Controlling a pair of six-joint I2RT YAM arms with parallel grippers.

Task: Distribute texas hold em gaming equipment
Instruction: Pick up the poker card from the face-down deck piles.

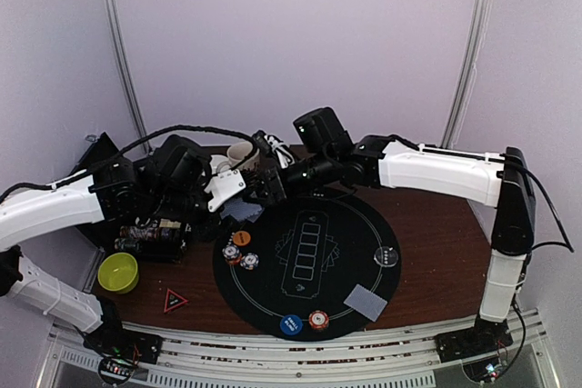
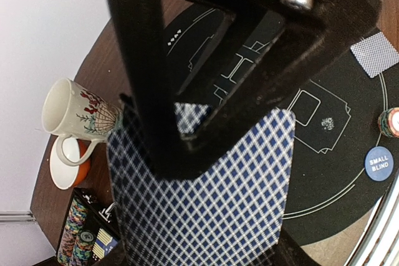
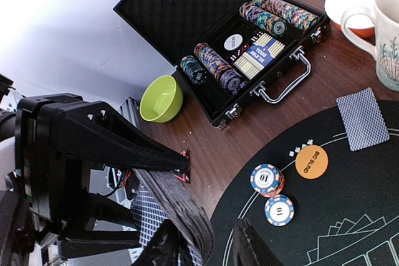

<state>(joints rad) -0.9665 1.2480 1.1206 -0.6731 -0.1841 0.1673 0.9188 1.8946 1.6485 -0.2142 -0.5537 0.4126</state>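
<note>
A deck of cards (image 2: 206,210) with blue-and-white diamond backs is clamped by its side edges in my left gripper (image 2: 206,244), held above the mat's back-left edge (image 1: 238,194). My right gripper (image 3: 206,248) straddles the end of that deck (image 3: 184,207). One of its fingers (image 3: 163,248) lies against the patterned back, and the other finger (image 3: 250,244) stands off with a gap. Single cards lie face down on the mat (image 1: 366,302) (image 3: 363,118). Chip stacks (image 3: 268,180) (image 3: 278,210) sit by the orange big-blind disc (image 3: 312,161). A blue small-blind disc (image 1: 291,324) and a chip stack (image 1: 317,319) lie at the near edge.
The round black mat (image 1: 364,233) covers the middle of the table. An open black chip case (image 3: 249,48) stands at the left, with a green bowl (image 1: 118,272) and a red triangle (image 1: 175,300) nearer. A mug (image 2: 78,111) and a saucer (image 2: 68,163) stand at the back. A clear disc (image 1: 387,256) lies at the right.
</note>
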